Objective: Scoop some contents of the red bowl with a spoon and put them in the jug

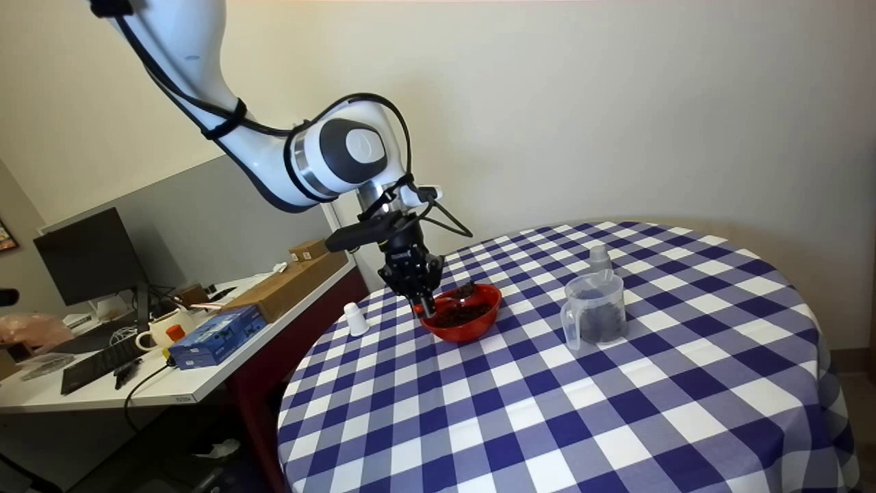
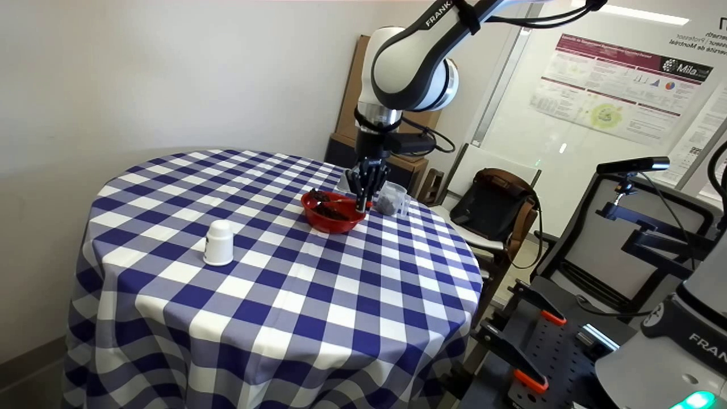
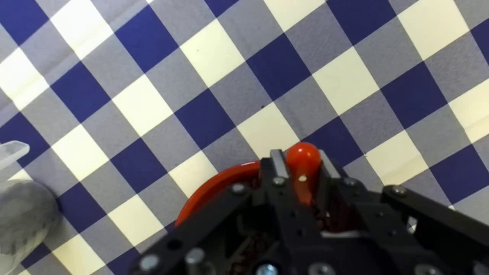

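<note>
Closest is the black gripper (image 3: pixel 303 162), its 2 fingers (image 3: pixel 280 165) clamped on the red-handled spoon (image 3: pixel 303 154), which reaches over the red bowl (image 1: pixel 469 333) of dark contents (image 1: pixel 464 315); the jug (image 1: pixel 597 305) stands apart on the worktop (image 1: pixel 479 418).

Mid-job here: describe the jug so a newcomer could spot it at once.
Start from the checked tablecloth and find the red bowl. In both exterior views, right of it, stands the jug. It is clear, not red, shows a handle, and looks larger than the clear container behind it in an exterior view.
</note>
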Tool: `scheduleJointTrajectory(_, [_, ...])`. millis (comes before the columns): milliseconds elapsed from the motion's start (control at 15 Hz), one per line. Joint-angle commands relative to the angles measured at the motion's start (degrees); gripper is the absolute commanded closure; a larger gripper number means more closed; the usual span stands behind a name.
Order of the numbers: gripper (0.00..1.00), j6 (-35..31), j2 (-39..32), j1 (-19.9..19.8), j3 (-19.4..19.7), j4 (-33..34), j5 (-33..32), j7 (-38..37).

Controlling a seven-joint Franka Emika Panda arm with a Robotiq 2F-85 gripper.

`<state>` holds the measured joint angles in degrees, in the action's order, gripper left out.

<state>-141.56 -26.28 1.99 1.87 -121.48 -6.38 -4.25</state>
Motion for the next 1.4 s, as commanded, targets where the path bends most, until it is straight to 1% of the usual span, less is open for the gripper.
scheduleJointTrajectory(0, [0.89,-0.47,2.00,0.10,-0.08,-0.94,-0.19,0.65])
scheduleJointTrajectory(733, [0.89,-0.89,5.48,-0.85,0.31,-2.58,-0.22,0.94])
scheduleJointTrajectory(1333, [0.89,-1.17,6.30,-0.40,-0.16,-5.29,-0.40,0.88])
